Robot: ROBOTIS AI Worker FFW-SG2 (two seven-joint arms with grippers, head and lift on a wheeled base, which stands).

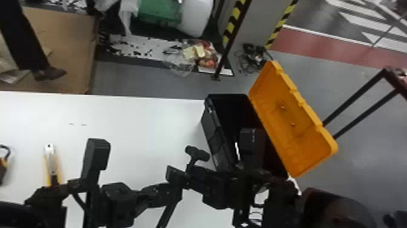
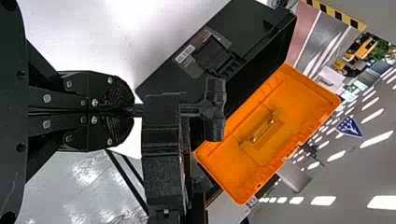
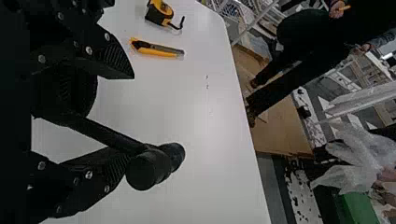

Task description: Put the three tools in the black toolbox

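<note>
Holding the hammer (image 1: 197, 154) clamped by its handle in the left gripper (image 1: 165, 190), just left of the black toolbox (image 1: 212, 130)! Holding the right gripper (image 1: 179, 182) with fingers apart around the hammer, left of the toolbox too. Seeing the orange lid (image 1: 296, 121) open on the toolbox's right, and the utility knife (image 1: 51, 163) and tape measure (image 1: 3, 163) on the table (image 1: 130, 121), well left of it.

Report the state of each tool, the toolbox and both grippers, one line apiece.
Toolbox: open, lid tipped back
Hammer: held, outside the toolbox
Knife: lying on the table
Tape measure: on the table
Left gripper: shut on the hammer
Right gripper: open, by the hammer
</note>
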